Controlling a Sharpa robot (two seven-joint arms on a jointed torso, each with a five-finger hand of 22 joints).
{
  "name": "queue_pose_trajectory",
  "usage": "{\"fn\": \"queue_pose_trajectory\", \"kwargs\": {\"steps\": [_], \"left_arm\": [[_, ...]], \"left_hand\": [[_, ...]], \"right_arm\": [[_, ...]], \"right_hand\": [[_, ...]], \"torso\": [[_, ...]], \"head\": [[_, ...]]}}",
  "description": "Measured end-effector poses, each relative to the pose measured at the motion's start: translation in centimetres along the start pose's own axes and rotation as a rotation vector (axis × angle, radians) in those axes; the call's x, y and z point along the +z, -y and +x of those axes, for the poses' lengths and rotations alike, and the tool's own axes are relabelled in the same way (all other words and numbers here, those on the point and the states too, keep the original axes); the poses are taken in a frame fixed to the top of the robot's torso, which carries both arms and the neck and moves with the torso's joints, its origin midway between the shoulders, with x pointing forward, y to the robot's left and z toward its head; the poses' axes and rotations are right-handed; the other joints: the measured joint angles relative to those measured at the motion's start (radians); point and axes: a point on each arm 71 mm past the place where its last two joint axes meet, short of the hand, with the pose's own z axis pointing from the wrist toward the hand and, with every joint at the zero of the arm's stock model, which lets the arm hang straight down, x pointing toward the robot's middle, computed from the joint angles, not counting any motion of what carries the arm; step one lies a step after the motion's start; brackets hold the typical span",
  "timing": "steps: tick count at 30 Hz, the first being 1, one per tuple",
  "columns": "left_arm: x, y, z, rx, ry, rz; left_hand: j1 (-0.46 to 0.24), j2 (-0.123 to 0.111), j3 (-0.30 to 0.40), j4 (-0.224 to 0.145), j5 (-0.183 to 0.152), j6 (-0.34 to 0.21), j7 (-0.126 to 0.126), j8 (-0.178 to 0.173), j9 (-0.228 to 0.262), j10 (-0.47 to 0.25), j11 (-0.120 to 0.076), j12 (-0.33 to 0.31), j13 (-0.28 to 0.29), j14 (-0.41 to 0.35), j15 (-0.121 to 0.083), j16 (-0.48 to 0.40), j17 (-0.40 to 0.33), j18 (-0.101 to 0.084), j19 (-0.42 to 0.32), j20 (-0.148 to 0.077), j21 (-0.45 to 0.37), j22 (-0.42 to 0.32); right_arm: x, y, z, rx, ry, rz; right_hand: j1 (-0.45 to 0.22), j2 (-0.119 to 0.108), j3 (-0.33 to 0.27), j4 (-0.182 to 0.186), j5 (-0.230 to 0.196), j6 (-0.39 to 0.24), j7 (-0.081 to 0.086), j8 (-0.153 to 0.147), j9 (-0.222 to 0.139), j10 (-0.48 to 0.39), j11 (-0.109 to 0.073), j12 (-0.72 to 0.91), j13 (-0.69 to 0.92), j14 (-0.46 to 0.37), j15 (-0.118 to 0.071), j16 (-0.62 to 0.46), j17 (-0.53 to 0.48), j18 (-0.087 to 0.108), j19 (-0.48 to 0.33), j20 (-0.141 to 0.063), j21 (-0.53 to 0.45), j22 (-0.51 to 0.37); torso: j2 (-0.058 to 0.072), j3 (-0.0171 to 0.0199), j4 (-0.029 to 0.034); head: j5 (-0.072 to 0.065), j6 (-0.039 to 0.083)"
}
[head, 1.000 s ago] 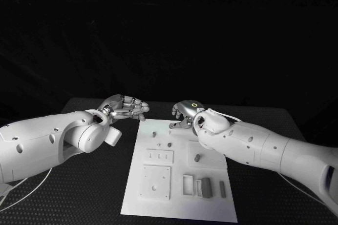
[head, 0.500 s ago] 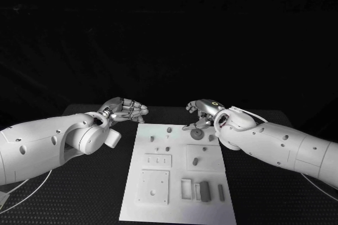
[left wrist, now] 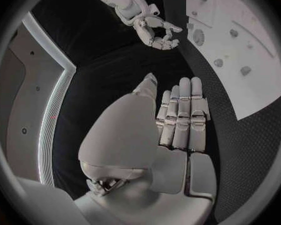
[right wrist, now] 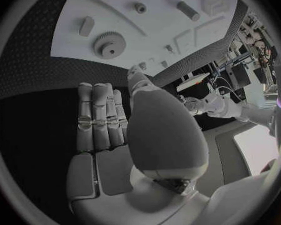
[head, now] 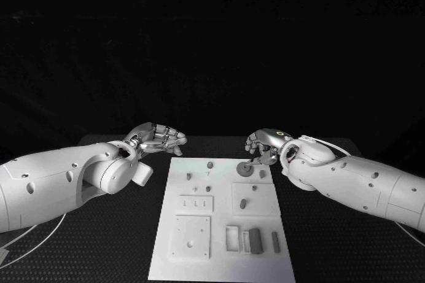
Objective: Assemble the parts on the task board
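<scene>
The white task board (head: 226, 178) lies in the middle of the black table. A round toothed gear (head: 244, 168) lies flat near its far right edge, also seen as the gear (right wrist: 109, 44) in front of my right hand. Small pegs (head: 210, 165) stand at the far end. My right hand (head: 264, 145) hovers just off the board's far right corner, beside the gear, fingers loosely curved and holding nothing. My left hand (head: 158, 139) hangs off the far left corner, empty as well. In the wrist views each hand (left wrist: 181, 115) (right wrist: 103, 120) has its fingers stretched out.
A square plate (head: 194, 234) with holes sits at the board's near left, and open rectangular trays (head: 255, 240), a cylinder and a thin bar lie at the near right. A short part (head: 244, 203) stands in a square recess mid-board. Black table surface runs on both sides of the board.
My right hand has drawn back to the right, from over the board's far edge to beside it. The gear it covered now lies uncovered. The left hand has barely moved.
</scene>
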Motion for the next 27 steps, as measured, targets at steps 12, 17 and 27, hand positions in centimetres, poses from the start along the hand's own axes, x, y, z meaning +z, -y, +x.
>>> {"fn": "queue_pose_trajectory", "kwargs": {"steps": [12,17,27], "left_arm": [[0.1,0.0,0.1,0.000,-0.002,0.000],[0.2,0.0,0.0,0.002,0.000,-0.001],[0.3,-0.1,-0.1,0.004,0.002,-0.002]], "left_hand": [[0.000,0.000,0.000,0.000,0.000,0.000,0.000,0.000,0.000,0.000,0.000,0.000,0.000,0.000,0.000,0.000,0.001,0.000,0.000,0.000,0.000,0.000],[0.000,0.000,0.000,0.000,0.000,0.000,0.000,0.000,0.000,0.000,0.000,0.000,0.000,0.000,0.000,0.000,0.001,0.000,0.000,0.000,0.000,0.000],[0.000,0.000,0.000,0.000,0.000,0.000,0.000,0.000,0.000,0.000,0.000,0.000,0.000,0.000,0.000,0.000,0.002,0.000,0.000,0.000,0.000,0.000]], "right_arm": [[0.0,0.6,0.6,-0.054,-0.042,0.005],[0.2,0.3,1.4,-0.083,-0.061,0.005],[0.6,0.2,2.7,-0.132,-0.072,0.030]], "right_hand": [[0.026,-0.027,0.096,0.025,0.000,0.032,-0.009,-0.001,0.011,0.036,-0.014,-0.001,0.014,0.022,-0.020,0.004,-0.007,0.028,0.005,0.009,0.024,0.022],[-0.056,-0.044,0.048,0.024,0.000,0.004,0.007,-0.022,0.004,0.004,-0.001,-0.022,0.009,0.017,-0.013,0.006,-0.005,0.030,0.005,0.009,0.027,0.031],[-0.142,-0.064,0.018,0.026,0.000,-0.113,0.016,-0.096,-0.022,-0.079,0.031,-0.080,-0.010,0.012,0.021,0.015,-0.003,0.030,0.007,0.007,0.031,0.030]], "torso": [[0.000,-0.0034,0.0007],[0.000,-0.0037,0.0006],[0.001,-0.0053,0.0005]], "head": [[-0.009,-0.007],[-0.009,-0.009],[-0.014,-0.017]]}}
